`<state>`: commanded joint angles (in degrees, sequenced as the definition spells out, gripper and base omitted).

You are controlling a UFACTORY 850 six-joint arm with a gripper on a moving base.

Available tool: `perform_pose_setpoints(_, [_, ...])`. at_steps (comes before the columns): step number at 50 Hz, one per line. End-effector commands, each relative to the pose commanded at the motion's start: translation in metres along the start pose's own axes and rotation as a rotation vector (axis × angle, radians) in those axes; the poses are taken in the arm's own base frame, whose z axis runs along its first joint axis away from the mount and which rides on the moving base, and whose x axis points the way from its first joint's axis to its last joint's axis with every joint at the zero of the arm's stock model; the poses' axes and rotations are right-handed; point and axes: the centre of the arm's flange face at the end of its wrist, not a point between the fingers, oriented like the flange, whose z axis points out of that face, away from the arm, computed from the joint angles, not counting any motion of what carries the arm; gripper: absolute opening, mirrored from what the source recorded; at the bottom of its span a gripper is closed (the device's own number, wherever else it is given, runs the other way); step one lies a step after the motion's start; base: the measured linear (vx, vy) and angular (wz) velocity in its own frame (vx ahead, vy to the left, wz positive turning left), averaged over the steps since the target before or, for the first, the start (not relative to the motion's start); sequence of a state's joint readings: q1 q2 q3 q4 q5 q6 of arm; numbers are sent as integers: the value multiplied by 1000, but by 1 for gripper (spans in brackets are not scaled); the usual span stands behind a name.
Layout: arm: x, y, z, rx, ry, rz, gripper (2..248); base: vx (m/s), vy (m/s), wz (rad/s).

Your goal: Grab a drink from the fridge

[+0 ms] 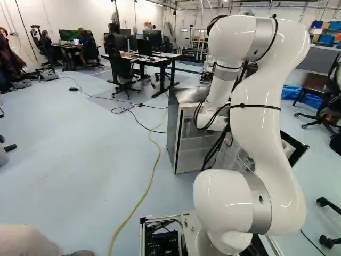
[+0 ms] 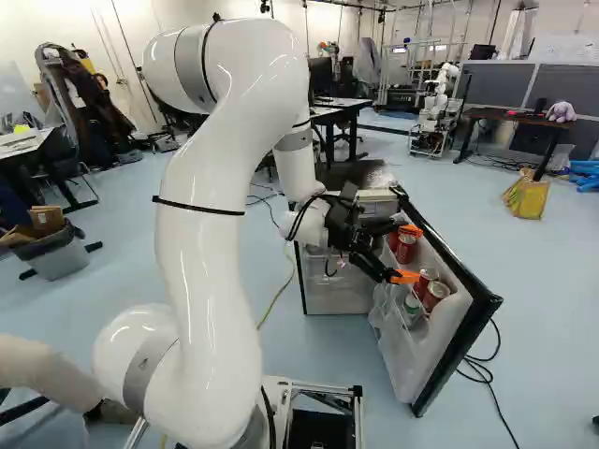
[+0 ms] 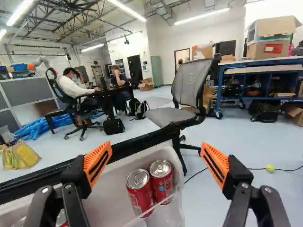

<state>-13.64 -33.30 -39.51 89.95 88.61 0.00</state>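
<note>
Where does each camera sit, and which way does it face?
Left base view: behind the arm, to its left, facing ahead and slightly down toward the fridge; arm and lowest joint show.
Right base view: likewise, to the arm's right; arm, joint and tool show.
Wrist view: on the wrist, facing along the tool past red cans in the fridge door; two fingers show.
Shared: both base views hold the fridge; right base and wrist views, the cans.

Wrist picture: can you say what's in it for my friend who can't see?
Two red drink cans stand side by side in the white fridge door shelf, and the robot's open claw shows one orange pad to each side of them. Beyond are a grey office chair and a blue workbench.
</note>
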Motion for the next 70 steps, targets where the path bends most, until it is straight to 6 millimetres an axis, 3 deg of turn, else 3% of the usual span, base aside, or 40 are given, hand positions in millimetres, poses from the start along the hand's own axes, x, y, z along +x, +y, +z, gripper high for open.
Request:
perform_pose_setpoints(50, [-15, 106, -74, 524, -338, -279, 247, 0, 0, -1])
perform_pose_setpoints(70, [-26, 111, -92, 711, -473, -377, 247, 0, 0, 0])
